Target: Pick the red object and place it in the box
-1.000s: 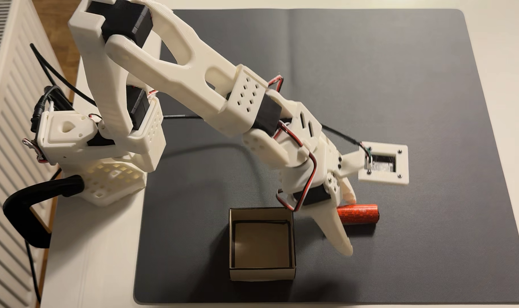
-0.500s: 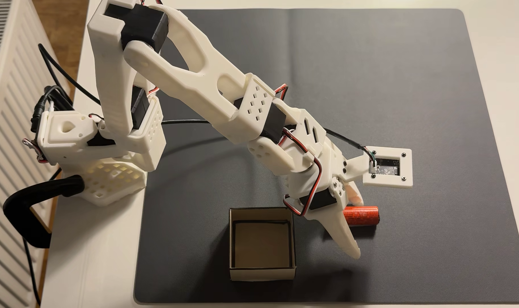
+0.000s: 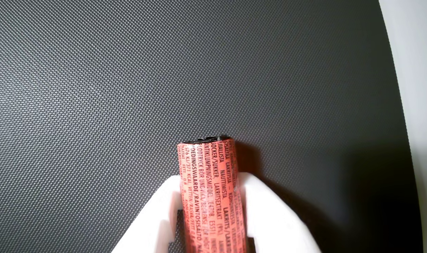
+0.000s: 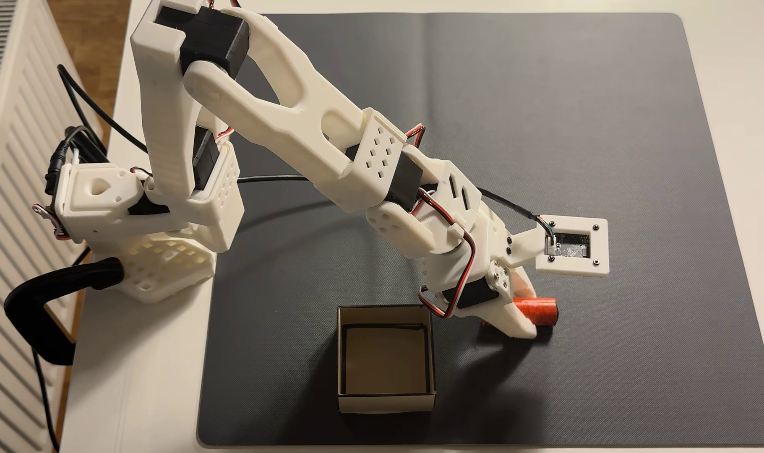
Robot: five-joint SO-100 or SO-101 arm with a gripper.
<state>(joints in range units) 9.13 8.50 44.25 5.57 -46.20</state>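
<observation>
a: what's nearest the lens in the wrist view?
b: the hand [image 3: 210, 182], white, both fingers [image 3: 269, 214] pressed against the sides of the red object [image 3: 210, 182]. it is pinching that cylinder, whose black end points away from the camera.
a: is the cylinder off the surface?
b: cannot tell. beneath it lies the dark grey mat [image 3: 94, 88], and a strip of the pale desk [image 3: 417, 70] shows at the right edge.
a: and in the fixed view?
b: nearest the bottom edge sits the box [image 4: 386, 403], open-topped cardboard, beige inside, standing on the mat [image 4: 633, 130]. just up and to its right the hand [image 4: 529, 320] is closed around the red object [image 4: 541, 310], which sticks out rightward, apart from the box and outside it.
a: farther back?
b: the wrist camera's mount [image 4: 572, 246], then the white arm [image 4: 310, 126] reaching back to its base [image 4: 162, 265] at the left edge of the desk [image 4: 144, 392], with black cables [image 4: 88, 104] and a white radiator [image 4: 5, 130] beyond.
</observation>
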